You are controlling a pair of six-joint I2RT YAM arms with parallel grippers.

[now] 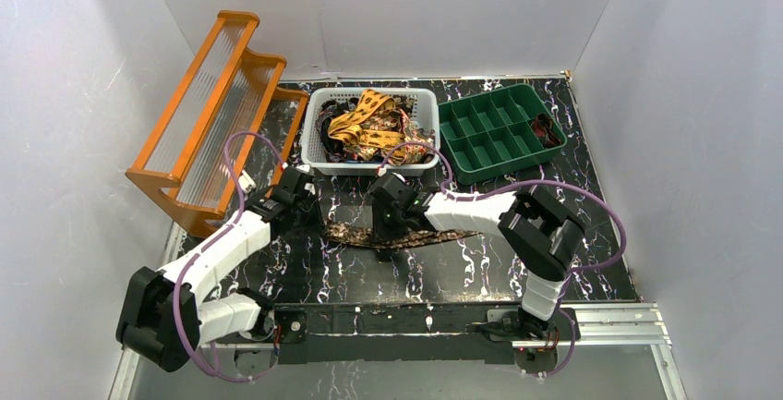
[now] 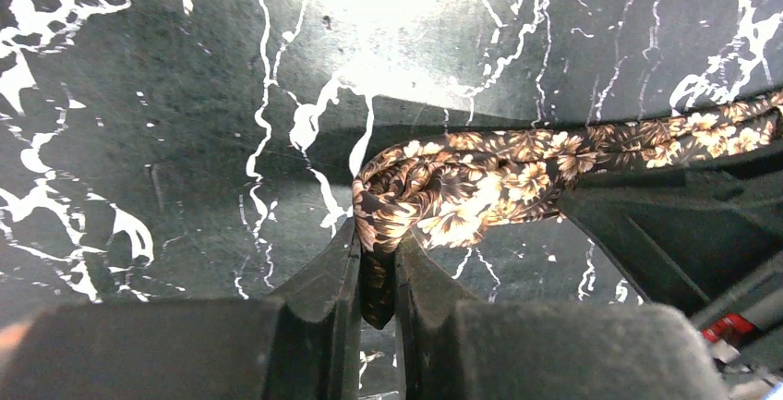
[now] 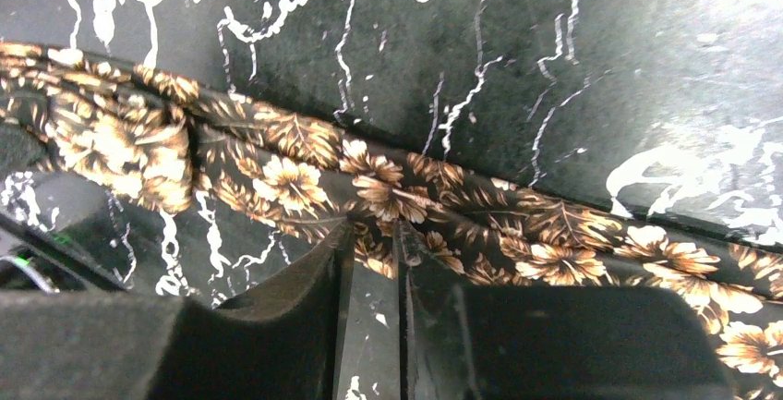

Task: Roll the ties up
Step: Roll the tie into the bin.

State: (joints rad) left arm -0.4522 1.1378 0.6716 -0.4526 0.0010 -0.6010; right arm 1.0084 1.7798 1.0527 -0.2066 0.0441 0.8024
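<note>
Your left claw [image 2: 379, 245] is pinching the tie's [image 2: 462, 183] bunched end near the basket [image 1: 369, 162]; your right claw [image 3: 373, 230] is touching it, grip unclear.

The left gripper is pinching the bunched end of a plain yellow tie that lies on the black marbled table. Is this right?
Not quite. The tie is not plain yellow: it is dark brown with tan flowers, as the left wrist view shows. The rest holds: the left gripper is pinching its bunched end, and it lies on the black marbled table.
</note>
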